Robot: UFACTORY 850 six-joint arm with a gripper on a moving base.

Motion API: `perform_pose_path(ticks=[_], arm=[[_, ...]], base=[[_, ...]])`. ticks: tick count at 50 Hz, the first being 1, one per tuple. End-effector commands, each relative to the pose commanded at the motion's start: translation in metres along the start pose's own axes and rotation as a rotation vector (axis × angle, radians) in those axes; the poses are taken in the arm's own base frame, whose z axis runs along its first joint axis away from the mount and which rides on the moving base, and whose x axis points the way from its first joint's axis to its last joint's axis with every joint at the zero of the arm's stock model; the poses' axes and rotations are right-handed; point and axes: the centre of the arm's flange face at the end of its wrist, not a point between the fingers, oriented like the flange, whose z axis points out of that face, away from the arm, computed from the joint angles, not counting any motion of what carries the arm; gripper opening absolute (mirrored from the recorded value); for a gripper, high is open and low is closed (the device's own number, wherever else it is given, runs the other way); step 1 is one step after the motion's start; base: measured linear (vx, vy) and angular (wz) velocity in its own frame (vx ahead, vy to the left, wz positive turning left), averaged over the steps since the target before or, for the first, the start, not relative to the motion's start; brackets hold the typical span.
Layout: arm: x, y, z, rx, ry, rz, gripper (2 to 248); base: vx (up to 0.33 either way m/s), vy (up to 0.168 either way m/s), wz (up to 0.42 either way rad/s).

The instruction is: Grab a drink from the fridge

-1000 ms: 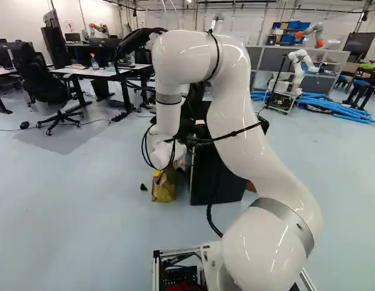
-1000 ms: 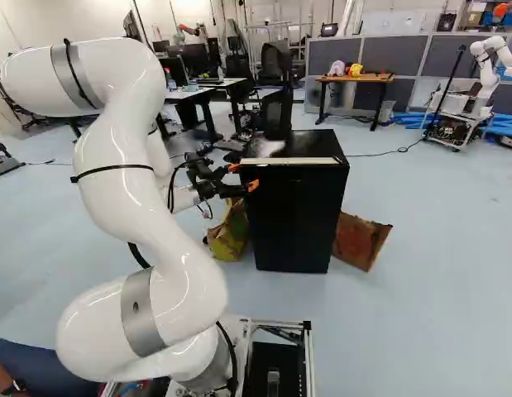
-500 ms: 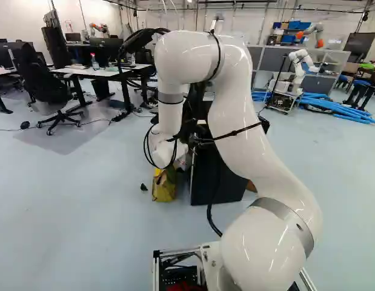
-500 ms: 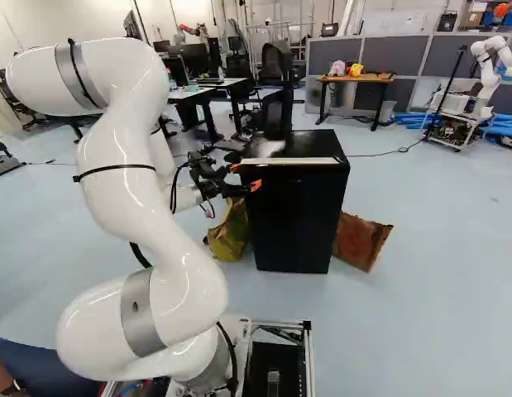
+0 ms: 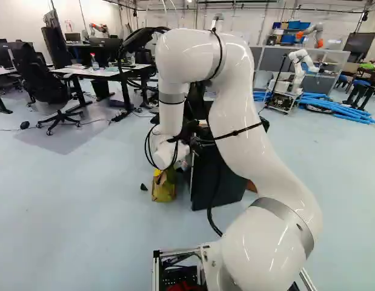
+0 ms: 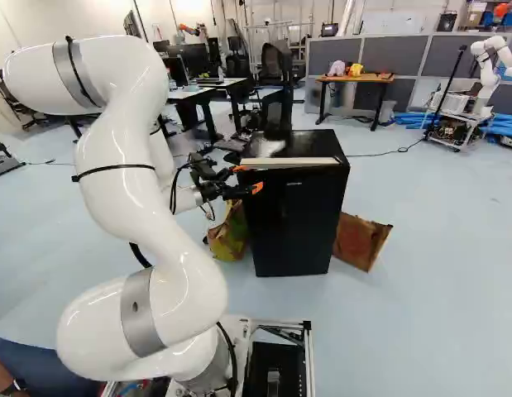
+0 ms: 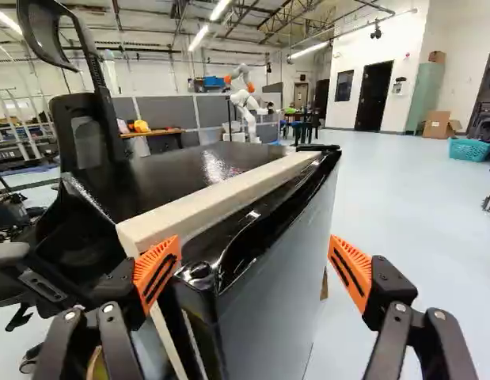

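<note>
The black fridge (image 6: 294,215) stands ahead of the arm, its front edge slightly out from the body. At its upper left corner in the right base view is my gripper (image 6: 248,179). The wrist view shows the gripper (image 7: 251,267) with fingers wide apart, straddling the corner of the fridge door (image 7: 280,273). One orange pad (image 7: 157,269) is at the pale strip (image 7: 221,194) along the door's inner side; the other pad (image 7: 351,271) stands off the door's outer face. No drink is visible.
A yellow-green bag (image 5: 164,185) stands on the floor beside the fridge, with a brown cardboard piece (image 6: 360,241) on its other side. Behind are an office chair (image 7: 82,150), a wooden-topped desk (image 6: 355,78) and another robot (image 6: 487,74).
The fridge door has swung slightly outward, its lower edge shifting toward the base. My gripper has moved very slightly with it, its fingers as wide as before. The base has stayed put.
</note>
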Motion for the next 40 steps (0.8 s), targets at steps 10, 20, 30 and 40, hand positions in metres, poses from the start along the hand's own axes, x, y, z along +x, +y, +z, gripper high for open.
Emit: perform_pose_path(ticks=[10,20,30,40], arm=[[0.0,0.008,-0.004,-0.009,-0.002,-0.011,247],[0.001,0.016,-0.008,-0.017,-0.004,-0.022,247],[0.001,0.025,-0.012,-0.026,-0.006,-0.034,247],[0.002,0.034,-0.017,-0.038,-0.008,-0.047,247]], base=[[0.0,0.0,0.0],[0.0,0.0,0.0],[0.0,0.0,0.0],[0.0,0.0,0.0]])
